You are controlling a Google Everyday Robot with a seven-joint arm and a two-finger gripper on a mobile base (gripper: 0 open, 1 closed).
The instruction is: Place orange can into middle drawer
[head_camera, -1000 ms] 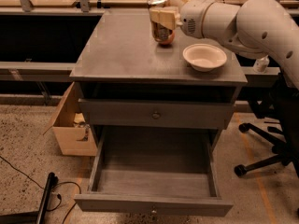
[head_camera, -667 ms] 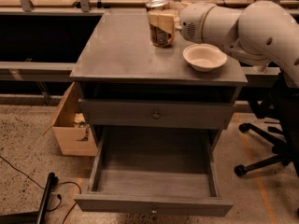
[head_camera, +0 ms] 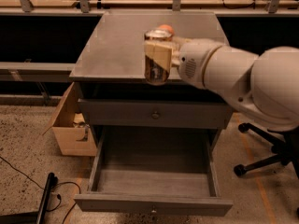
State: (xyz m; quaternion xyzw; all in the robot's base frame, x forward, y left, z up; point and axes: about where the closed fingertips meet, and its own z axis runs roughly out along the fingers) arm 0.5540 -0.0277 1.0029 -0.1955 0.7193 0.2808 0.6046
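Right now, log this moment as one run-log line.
phase: carry | gripper: over cabinet front edge, jaws shut on orange can | middle drawer: open, empty

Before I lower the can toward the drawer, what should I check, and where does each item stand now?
1. Grip: gripper closed on the orange can, can upright: ok.
2. Middle drawer pulled open, floor bare: ok.
3. Upper drawer shut, not jutting into the descent path: ok.
4. Can past the front edge of the cabinet top: cannot tell.
5. Clearance from the orange fruit behind the can: cannot tell.
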